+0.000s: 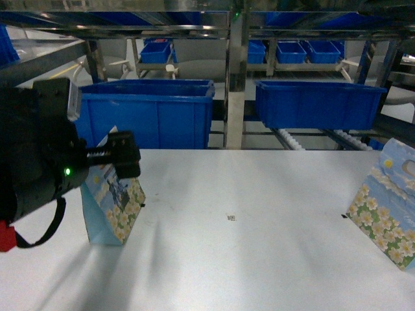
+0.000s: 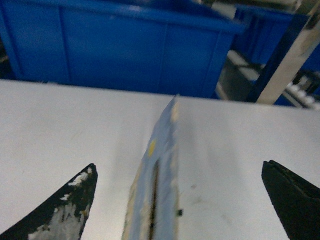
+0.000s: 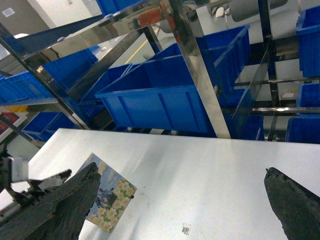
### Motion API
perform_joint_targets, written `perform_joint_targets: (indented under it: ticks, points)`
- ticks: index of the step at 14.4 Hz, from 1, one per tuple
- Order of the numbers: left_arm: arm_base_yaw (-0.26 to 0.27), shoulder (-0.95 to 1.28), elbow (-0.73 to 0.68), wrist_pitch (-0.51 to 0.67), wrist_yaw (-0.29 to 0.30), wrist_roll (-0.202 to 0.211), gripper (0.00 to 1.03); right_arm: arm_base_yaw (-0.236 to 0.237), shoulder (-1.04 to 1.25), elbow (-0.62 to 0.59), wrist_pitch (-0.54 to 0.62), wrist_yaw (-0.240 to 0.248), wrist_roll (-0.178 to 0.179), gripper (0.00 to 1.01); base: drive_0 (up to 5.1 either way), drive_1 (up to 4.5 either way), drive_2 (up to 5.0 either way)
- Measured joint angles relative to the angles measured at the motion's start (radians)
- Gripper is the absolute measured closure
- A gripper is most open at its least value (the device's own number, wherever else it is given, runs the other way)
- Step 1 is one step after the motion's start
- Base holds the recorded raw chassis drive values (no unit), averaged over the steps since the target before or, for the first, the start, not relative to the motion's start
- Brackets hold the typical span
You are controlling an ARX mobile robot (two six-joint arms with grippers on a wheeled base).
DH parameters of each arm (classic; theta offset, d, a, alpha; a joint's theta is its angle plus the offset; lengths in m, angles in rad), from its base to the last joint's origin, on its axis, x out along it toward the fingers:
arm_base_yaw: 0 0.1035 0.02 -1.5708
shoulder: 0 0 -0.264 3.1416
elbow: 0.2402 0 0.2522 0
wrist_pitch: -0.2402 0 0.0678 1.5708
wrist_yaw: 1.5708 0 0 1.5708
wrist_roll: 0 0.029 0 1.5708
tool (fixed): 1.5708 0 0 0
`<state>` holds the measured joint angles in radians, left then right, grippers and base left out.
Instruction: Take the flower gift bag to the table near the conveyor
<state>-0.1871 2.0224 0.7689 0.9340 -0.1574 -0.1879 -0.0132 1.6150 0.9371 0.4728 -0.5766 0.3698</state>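
A flower gift bag (image 1: 115,210) stands upright on the white table (image 1: 259,265) at the left. My left gripper (image 1: 123,159) is at its top. In the left wrist view the bag's top edge (image 2: 157,185) runs between the two fingers, which stand wide apart and do not touch it; the left gripper (image 2: 180,166) is open. My right gripper (image 3: 182,170) hangs open over bare table (image 3: 215,165), with the same bag (image 3: 112,200) showing by its left finger. The right gripper does not show in the head view. The conveyor (image 1: 292,139) with white rollers runs behind the table.
A second flowered bag (image 1: 389,207) stands at the table's right edge. Large blue bins (image 1: 152,110) (image 1: 318,103) sit on the steel racking (image 3: 195,65) just beyond the far edge. A small black tag (image 1: 231,218) lies mid-table.
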Motion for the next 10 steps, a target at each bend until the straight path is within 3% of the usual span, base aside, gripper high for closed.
perform_joint_targets:
  ticks: [4,7,8,9,10]
  points:
    - [-0.061,-0.381,0.143,-0.233,0.016,-0.085,0.05,0.0,0.0,0.0,0.0,0.0,0.0,0.03,0.0,0.0,0.0]
    - [-0.055,-0.441,0.15,-0.264,-0.019,-0.074,0.05,0.0,0.0,0.0,0.0,0.0,0.0,0.03,0.0,0.0,0.0]
    - [-0.053,-0.435,0.127,-0.244,-0.05,-0.029,0.11,0.001,0.0,-0.002,0.014,0.011,-0.001,0.03,0.0,0.0,0.0]
    - [-0.04,-0.485,0.037,-0.2,-0.053,0.055,0.24,0.018,-0.015,-0.081,0.212,0.237,-0.095,0.15,0.0,0.0,0.0]
    - [-0.019,-0.557,-0.066,-0.16,-0.037,0.116,0.37,0.019,-0.062,-0.197,0.327,0.427,-0.2,0.28,0.0,0.0,0.0]
